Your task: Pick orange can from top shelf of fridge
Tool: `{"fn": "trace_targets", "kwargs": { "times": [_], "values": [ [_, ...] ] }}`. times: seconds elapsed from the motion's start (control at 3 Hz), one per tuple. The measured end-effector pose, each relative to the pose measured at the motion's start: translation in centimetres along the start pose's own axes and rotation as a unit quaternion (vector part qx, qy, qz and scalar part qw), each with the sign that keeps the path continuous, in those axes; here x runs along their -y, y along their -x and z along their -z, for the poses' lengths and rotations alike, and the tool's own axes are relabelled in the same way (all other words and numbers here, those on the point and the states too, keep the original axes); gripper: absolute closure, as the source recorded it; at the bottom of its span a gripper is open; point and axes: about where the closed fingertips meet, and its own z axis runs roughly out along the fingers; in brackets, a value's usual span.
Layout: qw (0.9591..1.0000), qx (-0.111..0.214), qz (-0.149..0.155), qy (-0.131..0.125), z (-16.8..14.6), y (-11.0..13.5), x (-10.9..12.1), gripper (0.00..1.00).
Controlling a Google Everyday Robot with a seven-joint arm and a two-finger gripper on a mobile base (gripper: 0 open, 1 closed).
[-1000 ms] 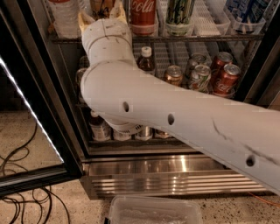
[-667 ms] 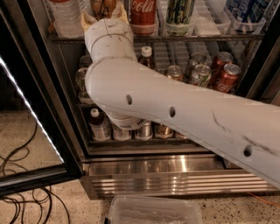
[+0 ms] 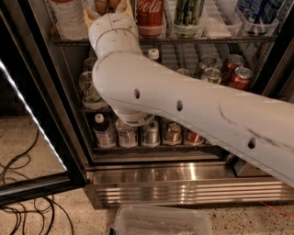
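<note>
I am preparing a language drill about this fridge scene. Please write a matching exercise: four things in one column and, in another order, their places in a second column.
Things
1. Coke can
2. red cans
3. plastic bin
4. pincer

Places
a. on the floor before the fridge
b. on the top shelf, at the orange can
c. on the top shelf, between the orange can and the green can
d. on the middle shelf, far right

Pairs: 1-c; 2-d; 3-a; 4-b
</note>
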Motion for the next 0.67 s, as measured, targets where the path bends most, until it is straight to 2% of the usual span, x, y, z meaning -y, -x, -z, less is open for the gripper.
{"fn": "trace_targets", "kwargs": {
  "times": [0.67],
  "values": [
    [0.9998,0.006,0.016,0.000,-2.53,-0.41,0.32,0.37]
  ]
}}
